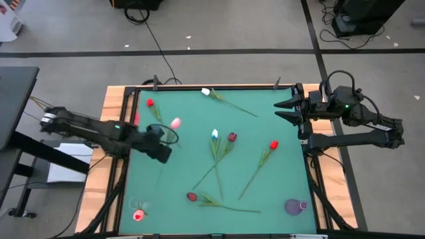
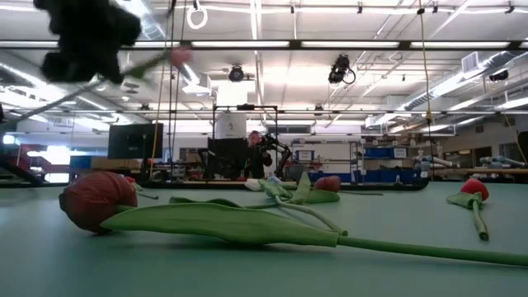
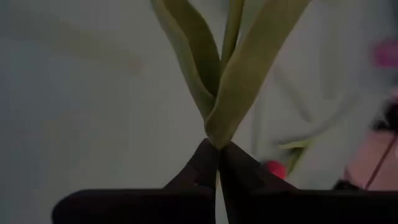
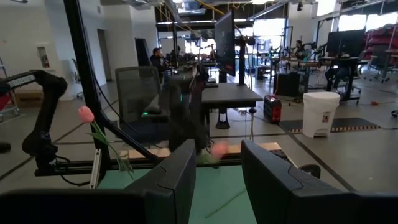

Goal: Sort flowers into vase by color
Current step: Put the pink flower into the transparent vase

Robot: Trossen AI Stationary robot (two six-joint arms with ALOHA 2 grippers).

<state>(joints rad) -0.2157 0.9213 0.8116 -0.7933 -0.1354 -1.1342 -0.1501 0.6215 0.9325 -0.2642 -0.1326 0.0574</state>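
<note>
The pink tulip (image 1: 175, 123) hangs in our left hand (image 1: 161, 145), pinched shut on its stem; the clear vase (image 1: 138, 210) sits close below on the counter (image 1: 265, 192). Our right hand (image 1: 287, 111) waits open.

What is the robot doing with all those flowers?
It is sorting toy tulips into vases by color. The left gripper is shut on a pink tulip by its green stem and holds it up off the green table. The right gripper waits open at the table's far right edge. Other tulips lie on the table, like a red tulip and a white tulip. A clear vase with a pink flower and a purple vase stand at the near corners.
</note>
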